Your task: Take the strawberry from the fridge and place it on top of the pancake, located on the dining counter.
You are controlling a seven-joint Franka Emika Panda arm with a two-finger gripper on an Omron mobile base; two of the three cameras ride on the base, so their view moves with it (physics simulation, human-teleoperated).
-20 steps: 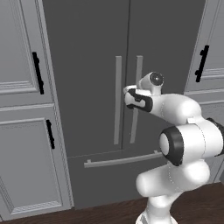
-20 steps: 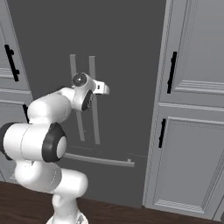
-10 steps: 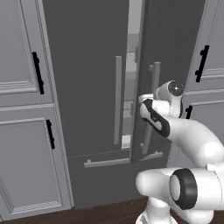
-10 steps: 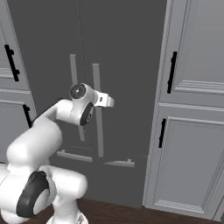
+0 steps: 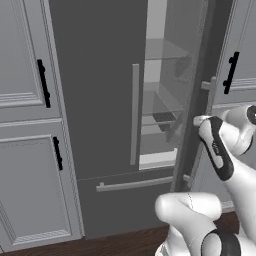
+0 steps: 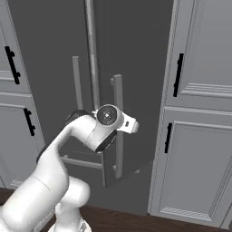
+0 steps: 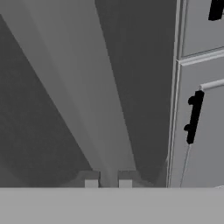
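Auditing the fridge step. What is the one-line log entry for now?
stage: opening | tall dark-grey fridge: right door ajar | tool: shut on grey bar handle | strawberry: unseen

Fridge right door ajar

This is a home kitchen: a tall dark-grey fridge with long bar handles, one door ajar showing glass shelves, stands between light-grey panelled cabinets with black handles, above a dark wood floor.
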